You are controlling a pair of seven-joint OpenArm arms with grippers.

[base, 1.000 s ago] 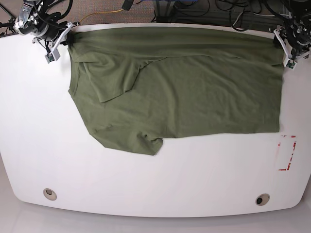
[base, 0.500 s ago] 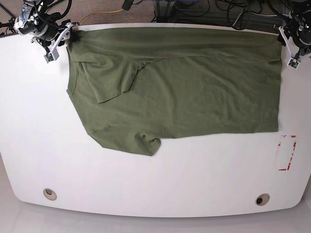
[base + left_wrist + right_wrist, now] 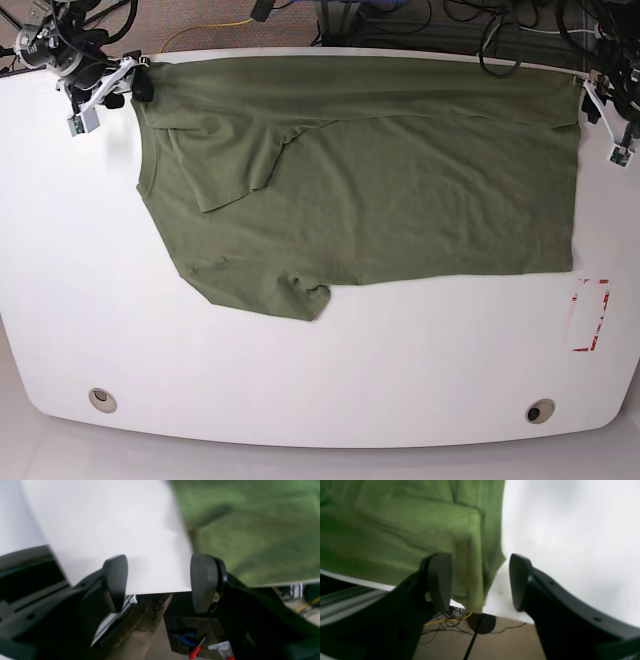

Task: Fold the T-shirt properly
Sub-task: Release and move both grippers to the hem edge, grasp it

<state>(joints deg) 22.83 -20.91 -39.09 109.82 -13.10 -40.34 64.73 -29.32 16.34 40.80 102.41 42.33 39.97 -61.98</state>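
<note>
White tabletop [image 3: 330, 380] fills the base view, with a strip of floor crossed by dark cables and one yellow cable [image 3: 205, 32] seen beyond its far edge. One T-shirt [image 3: 400, 180] is laid on this table, olive green and folded over on itself, so that a long straight fold runs along the far edge of the table. One sleeve [image 3: 235, 165] is seen lying across the body of the T-shirt, and one rounded flap [image 3: 295, 295] juts out at the T-shirt's near edge. Two round holes [image 3: 101, 400] are counted in the table near its front edge, well apart from the T-shirt, and one red-and-white marking [image 3: 590, 315] is seen just beyond the T-shirt's near corner.

Two grippers are counted. The left gripper [image 3: 160, 582] is held at the table edge just beside the T-shirt's far corner; its two fingers [image 3: 116, 580] are spread wide, and only bare table is framed between them, the cloth lying off to one side. The right gripper [image 3: 480, 582] is held at the opposite far corner of the T-shirt; its two fingers [image 3: 440, 580] are likewise parted, and a hanging edge of the T-shirt [image 3: 407, 530] is seen in the gap without being pinched. One red-handled tool [image 3: 197, 650] is visible on the floor below the left gripper.
</note>
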